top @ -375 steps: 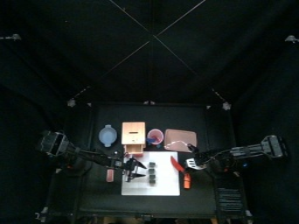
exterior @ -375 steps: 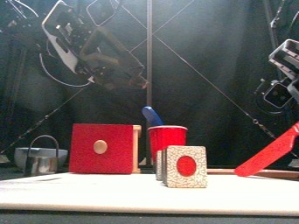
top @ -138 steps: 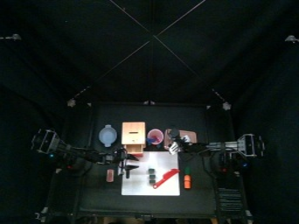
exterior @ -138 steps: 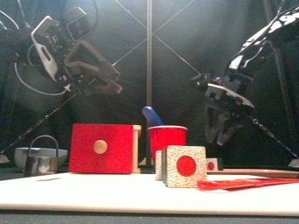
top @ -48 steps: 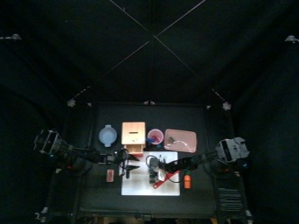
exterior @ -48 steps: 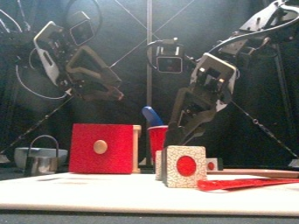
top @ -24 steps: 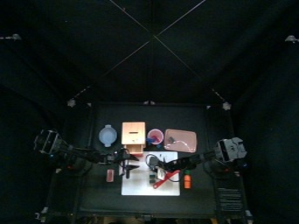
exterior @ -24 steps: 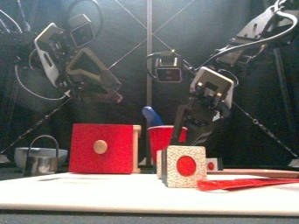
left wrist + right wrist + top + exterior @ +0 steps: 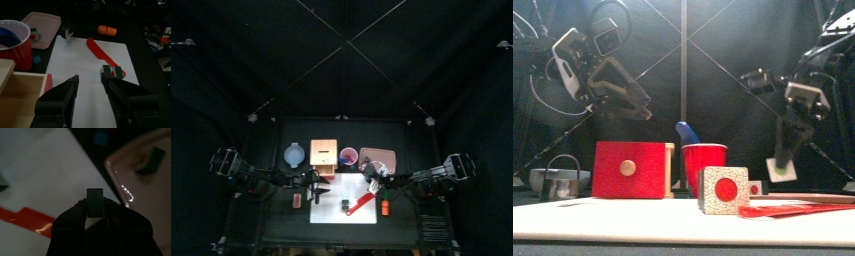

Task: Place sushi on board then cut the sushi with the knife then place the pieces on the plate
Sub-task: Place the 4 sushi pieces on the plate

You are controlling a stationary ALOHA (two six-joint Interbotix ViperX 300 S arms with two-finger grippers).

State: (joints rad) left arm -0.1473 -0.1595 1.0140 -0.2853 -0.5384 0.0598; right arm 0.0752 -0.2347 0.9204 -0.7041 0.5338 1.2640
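Two sushi pieces (image 9: 724,190), dark with red centres, stand on the white board (image 9: 334,210); they also show in the top view (image 9: 346,203) and the left wrist view (image 9: 112,71). The red knife (image 9: 365,205) lies flat on the board beside them. My right gripper (image 9: 95,210) is shut on a dark sushi piece (image 9: 95,202) at the edge of the pink plate (image 9: 143,175). Another piece (image 9: 152,159) lies on that plate. My left gripper (image 9: 90,82) hangs open above the board's left side, holding nothing.
Behind the board stand the wooden box with its red drawer front (image 9: 633,168), the red cup (image 9: 704,160) with the blue knife, and the blue-grey bowl (image 9: 294,155). A metal cutter (image 9: 563,178) sits at the far left. A small orange toy (image 9: 382,207) lies right of the board.
My right gripper has moved right and back toward the pink plate, carrying a sushi piece. Two pieces stay on the board. The left arm has moved a short way.
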